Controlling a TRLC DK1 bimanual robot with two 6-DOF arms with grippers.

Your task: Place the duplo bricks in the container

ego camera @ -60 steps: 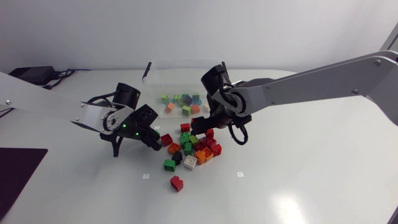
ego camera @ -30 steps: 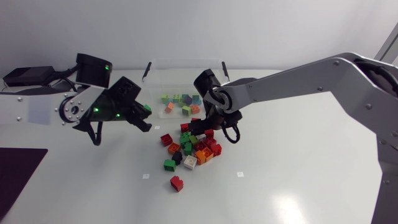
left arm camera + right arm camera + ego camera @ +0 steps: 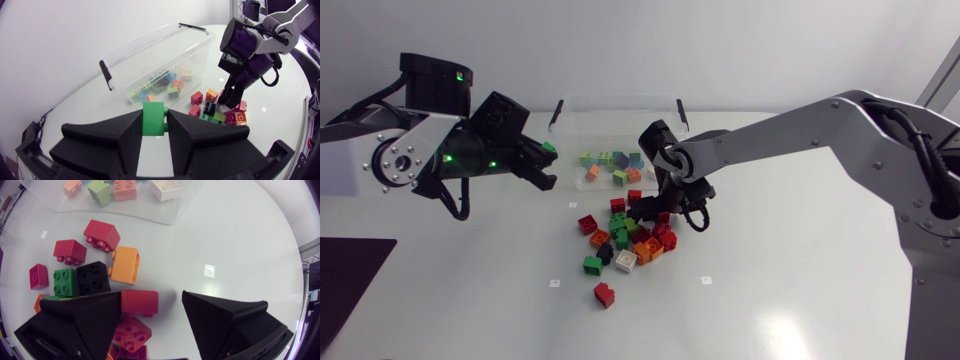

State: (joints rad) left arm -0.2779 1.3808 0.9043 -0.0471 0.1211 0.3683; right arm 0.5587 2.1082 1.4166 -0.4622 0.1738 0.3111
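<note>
— Left gripper [image 3: 154, 116]: lifted off the pile [image 3: 632, 238] since a second ago, now raised near the handle end of the container [image 3: 616, 99]. Contents?
— One green duplo brick [image 3: 153, 122], pinched between both fingers.
— Right gripper [image 3: 152, 305]?
— Down at the pile's far edge, jaws wide. One red brick [image 3: 140, 302] rests against one finger only, the other finger apart.
— Container?
— Clear tub, several bricks [image 3: 610, 162] inside. The right gripper's wrist stands between it and the pile. One stray red brick [image 3: 604, 294] lies apart.

No legible text; a few small white tags [image 3: 706, 279] on the table [image 3: 800, 260] (marks too tiny to read)
</note>
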